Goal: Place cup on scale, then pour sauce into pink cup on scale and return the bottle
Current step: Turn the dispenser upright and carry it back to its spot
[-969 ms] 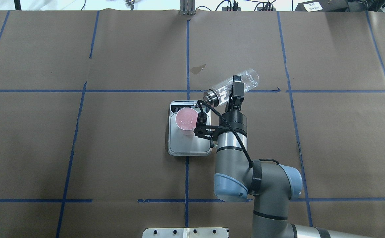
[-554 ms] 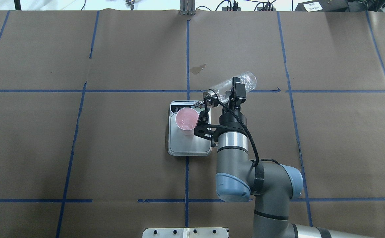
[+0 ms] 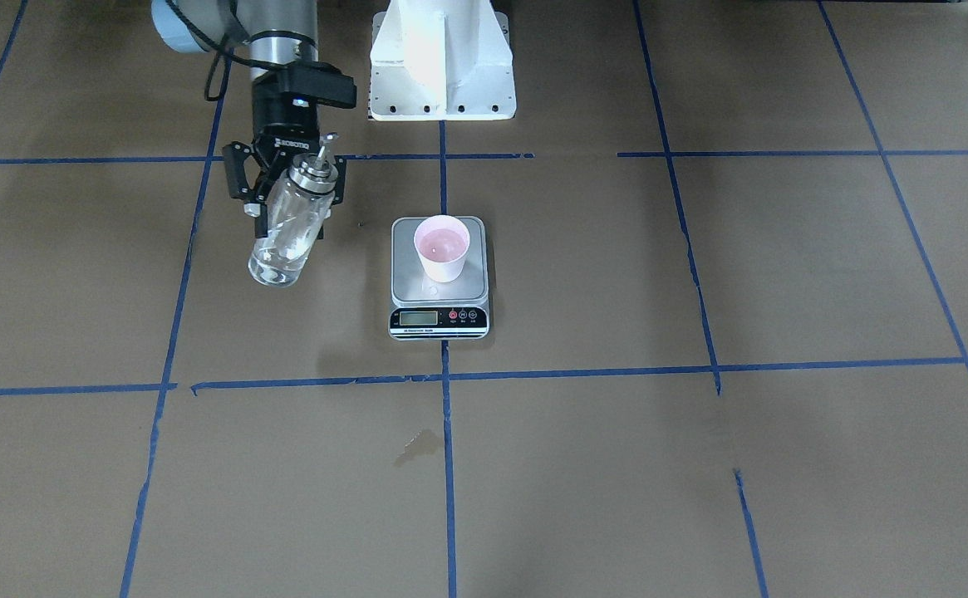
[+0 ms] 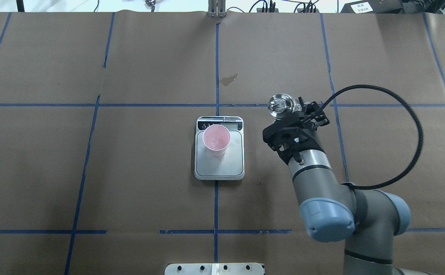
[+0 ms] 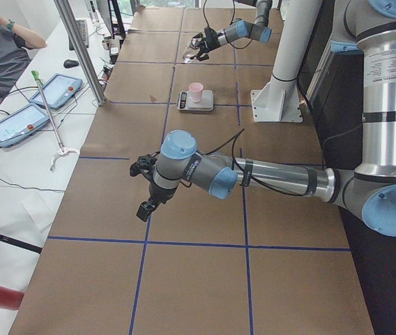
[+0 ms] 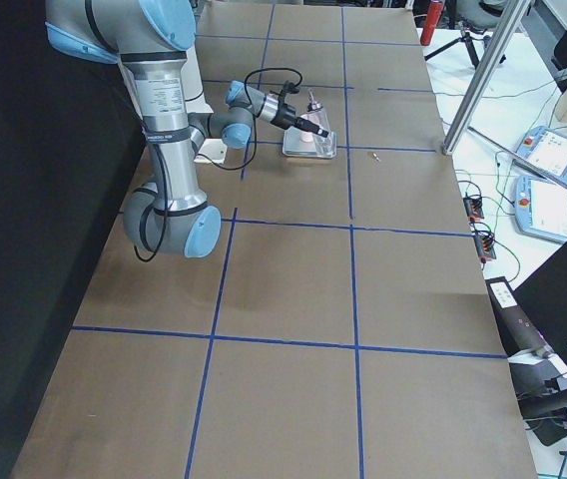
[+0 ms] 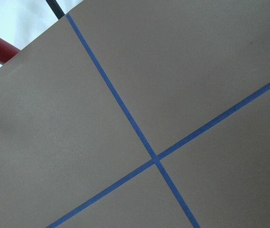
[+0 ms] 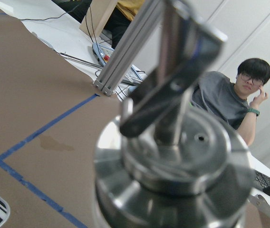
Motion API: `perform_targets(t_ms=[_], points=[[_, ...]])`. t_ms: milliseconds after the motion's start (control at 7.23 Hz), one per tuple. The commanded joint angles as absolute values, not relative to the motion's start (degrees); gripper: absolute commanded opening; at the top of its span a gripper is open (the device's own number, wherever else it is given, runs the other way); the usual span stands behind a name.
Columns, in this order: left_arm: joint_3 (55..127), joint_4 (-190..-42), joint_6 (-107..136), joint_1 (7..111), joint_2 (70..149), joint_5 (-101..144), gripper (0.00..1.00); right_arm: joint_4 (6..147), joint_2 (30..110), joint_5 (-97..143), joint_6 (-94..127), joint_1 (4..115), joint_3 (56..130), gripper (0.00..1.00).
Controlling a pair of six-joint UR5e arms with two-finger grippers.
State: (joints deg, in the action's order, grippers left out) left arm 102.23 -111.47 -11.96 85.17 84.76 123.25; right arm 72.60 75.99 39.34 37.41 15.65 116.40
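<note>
The right hand is grasping the bottle, cap up, well apart from the scale on the robot's right. The cup stands on the scale. The left hand hangs over the surface, far away. I cannot tell if it is clenched or released.

The right arm reaches forward on the right side of the scale, with its wrist turned toward the far edge of the counter. The right end effector is clamped around the bottle. It holds the bottle off the counter, cap uppermost, near the scale but not over it. The left arm stretches out low, well apart from the scale, and the left end effector points downward. Whether its fingers are parted cannot be told.
</note>
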Motion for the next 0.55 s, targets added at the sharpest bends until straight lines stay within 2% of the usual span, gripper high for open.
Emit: perform_targets(t_ms=[0, 415], points=[[103.1, -111.4, -11.9, 85.2, 84.6, 123.2, 1.0, 72.5, 83.2, 49.1, 46.8, 20.3, 120.6, 0.0], [104.0, -111.4, -11.8, 85.2, 84.6, 123.2, 1.0, 72.5, 89.5, 58.5, 47.4, 27.1, 120.8, 0.0]])
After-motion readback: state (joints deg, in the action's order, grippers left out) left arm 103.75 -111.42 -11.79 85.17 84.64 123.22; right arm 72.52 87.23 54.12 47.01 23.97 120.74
